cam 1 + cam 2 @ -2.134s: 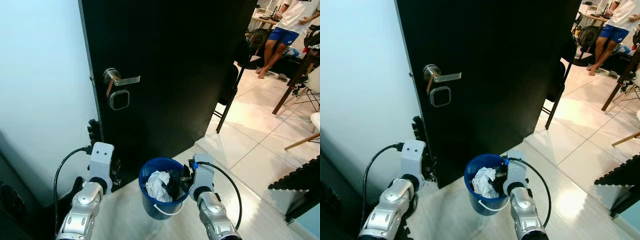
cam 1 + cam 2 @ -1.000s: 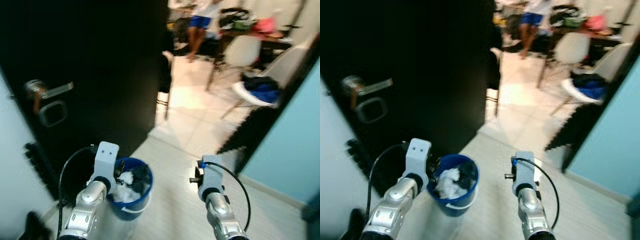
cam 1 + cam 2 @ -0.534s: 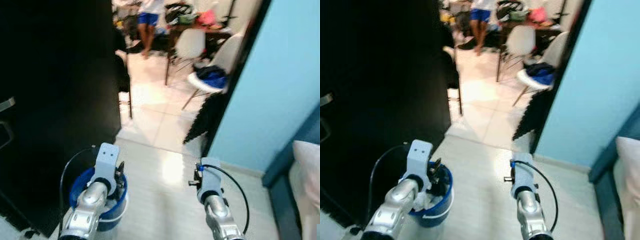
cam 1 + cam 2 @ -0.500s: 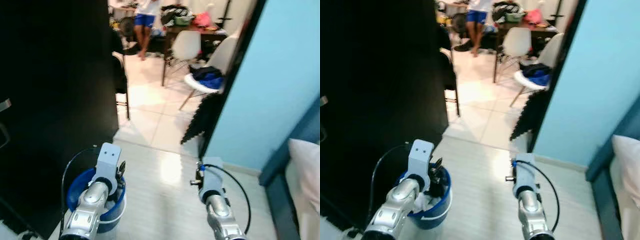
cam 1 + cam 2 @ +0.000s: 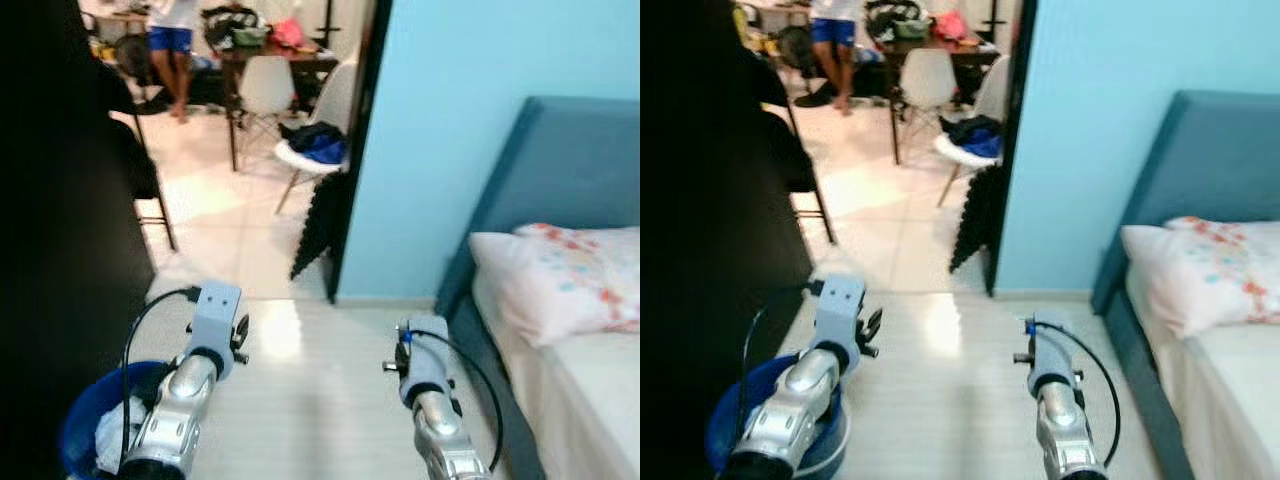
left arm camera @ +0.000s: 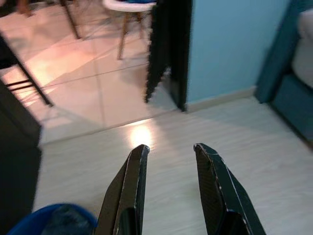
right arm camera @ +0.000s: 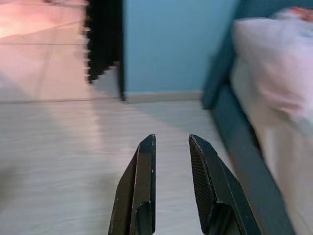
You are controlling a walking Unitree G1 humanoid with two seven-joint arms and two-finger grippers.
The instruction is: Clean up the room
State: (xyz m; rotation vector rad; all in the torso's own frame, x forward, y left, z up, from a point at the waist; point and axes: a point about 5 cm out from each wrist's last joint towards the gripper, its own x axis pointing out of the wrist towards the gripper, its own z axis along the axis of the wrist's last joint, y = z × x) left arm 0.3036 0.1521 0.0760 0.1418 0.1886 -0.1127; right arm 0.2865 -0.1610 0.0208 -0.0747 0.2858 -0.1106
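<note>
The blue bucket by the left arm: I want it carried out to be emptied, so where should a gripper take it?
Probably the rim of the blue bucket, from above. It stands upright and open-topped on the floor beside the left gripper, whose fingers are open and empty, so one finger could slip inside the wall. White trash fills part of it; a white handle hangs at its side.
</note>
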